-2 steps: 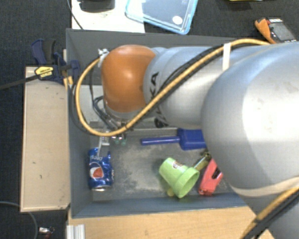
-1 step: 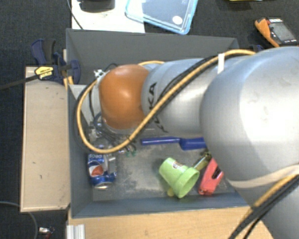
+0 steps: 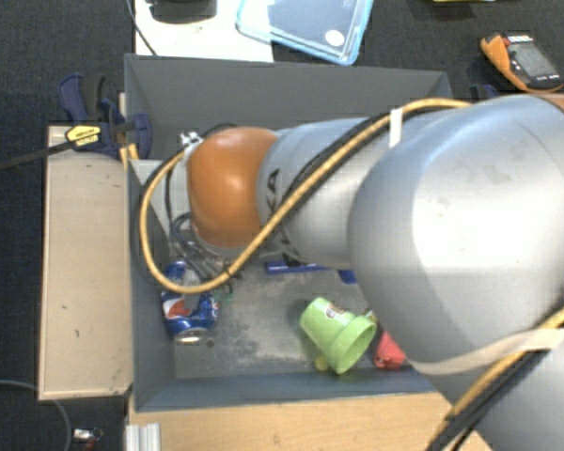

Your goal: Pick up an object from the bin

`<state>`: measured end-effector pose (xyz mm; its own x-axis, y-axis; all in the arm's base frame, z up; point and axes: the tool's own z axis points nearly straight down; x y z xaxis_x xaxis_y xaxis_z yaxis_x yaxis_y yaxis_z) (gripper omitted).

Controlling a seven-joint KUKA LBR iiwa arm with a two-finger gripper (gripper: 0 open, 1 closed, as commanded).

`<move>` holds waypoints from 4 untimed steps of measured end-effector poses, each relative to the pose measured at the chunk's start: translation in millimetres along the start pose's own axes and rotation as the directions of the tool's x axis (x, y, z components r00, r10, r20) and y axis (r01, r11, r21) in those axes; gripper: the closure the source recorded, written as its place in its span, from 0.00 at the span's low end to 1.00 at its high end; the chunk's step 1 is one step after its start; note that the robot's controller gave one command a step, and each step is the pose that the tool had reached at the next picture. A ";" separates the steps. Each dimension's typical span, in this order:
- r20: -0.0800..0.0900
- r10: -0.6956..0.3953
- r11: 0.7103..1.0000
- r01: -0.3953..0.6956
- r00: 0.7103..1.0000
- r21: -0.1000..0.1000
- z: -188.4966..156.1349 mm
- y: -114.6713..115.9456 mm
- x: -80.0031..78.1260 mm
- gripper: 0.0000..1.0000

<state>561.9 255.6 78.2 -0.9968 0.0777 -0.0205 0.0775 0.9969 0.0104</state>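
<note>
My gripper (image 3: 192, 255) hangs under the orange wrist cover at the bin's left side, mostly hidden by it. Directly below it, by the left wall, lies a crushed blue, red and white drink can (image 3: 189, 314); its upper end reaches up to the gripper. I cannot tell whether the gripper touches the can. To the right of the gripper a thin blue stick-like thing (image 3: 296, 268) lies on the bin floor, partly under the arm.
A lime-green plastic cup (image 3: 337, 334) lies on its side near the bin's front wall, with a small red thing (image 3: 389, 351) just to its right. The arm covers the bin's right half and rear.
</note>
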 end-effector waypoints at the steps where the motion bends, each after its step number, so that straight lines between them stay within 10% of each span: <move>1: 0.000 0.001 1.000 -0.001 1.000 -0.001 -0.3 0.2 0.0 1.00; 4: -0.003 0.004 1.000 -0.004 1.000 0.001 -83.5 -0.5 -0.1 1.00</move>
